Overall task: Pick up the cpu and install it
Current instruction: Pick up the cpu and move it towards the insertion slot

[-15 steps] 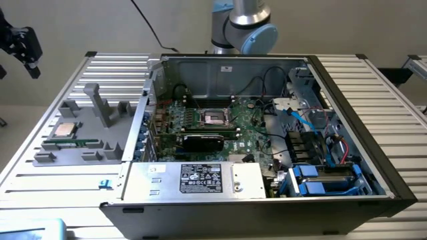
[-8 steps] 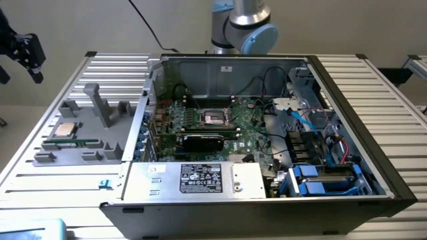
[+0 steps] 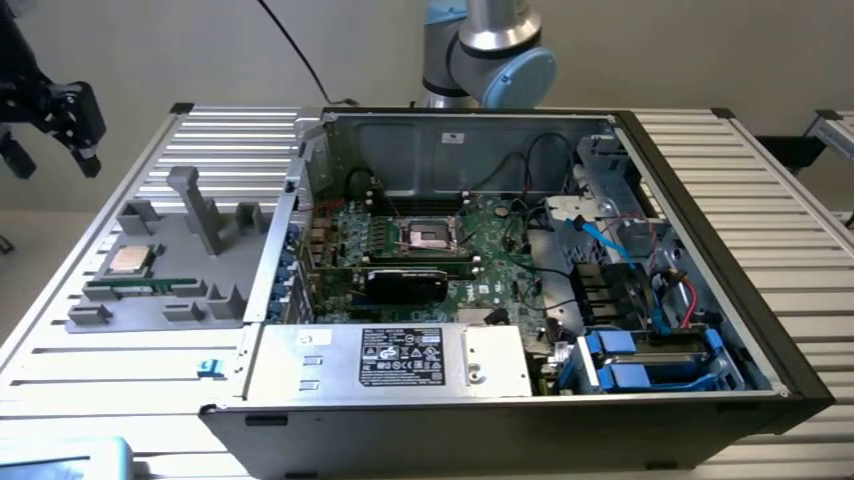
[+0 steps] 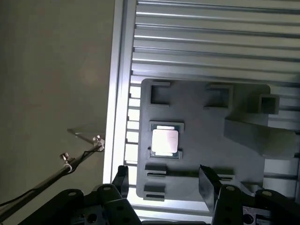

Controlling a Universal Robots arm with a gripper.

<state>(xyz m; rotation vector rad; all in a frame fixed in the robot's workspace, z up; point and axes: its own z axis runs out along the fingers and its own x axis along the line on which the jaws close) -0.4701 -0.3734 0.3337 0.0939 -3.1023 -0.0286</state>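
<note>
The cpu (image 3: 130,259) is a small pale metal square lying flat in a pocket of the grey holder (image 3: 174,310) at the exterior view's left, beside the open computer case (image 3: 534,400). In the wrist view the cpu (image 4: 165,141) lies in its green-edged pocket of the grey holder (image 4: 197,122). My gripper (image 4: 164,183) hangs well above it, open and holding nothing, with its two dark fingers (image 4: 208,183) apart. In the exterior view the black gripper (image 3: 54,140) is high at the far left. The bare socket (image 3: 430,235) sits mid-motherboard inside the case.
A green memory stick (image 3: 134,289) lies in the holder near the cpu, and grey posts (image 3: 200,210) rise from it. A black graphics card (image 3: 407,283), cables (image 3: 601,240) and blue drive bays (image 3: 641,365) fill the case. The ribbed table (image 3: 747,200) ends just left of the holder.
</note>
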